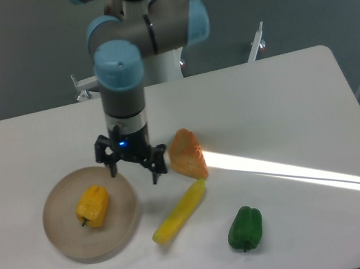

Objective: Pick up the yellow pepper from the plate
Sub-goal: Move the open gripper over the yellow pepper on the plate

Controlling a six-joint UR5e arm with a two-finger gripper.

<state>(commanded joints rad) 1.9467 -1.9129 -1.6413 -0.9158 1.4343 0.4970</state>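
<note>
The yellow pepper [93, 205] lies on the beige plate [124, 229] at the table's left, stem toward the front. My gripper [133, 170] hangs open above the plate's right rim, up and to the right of the pepper. Nothing is between its fingers.
An orange wedge-shaped piece [186, 154] sits just right of the gripper. A long slim yellow vegetable [179, 211] lies diagonally below it, and a green bell pepper [245, 228] is at the front right. A bright sunlight stripe crosses the table's right half.
</note>
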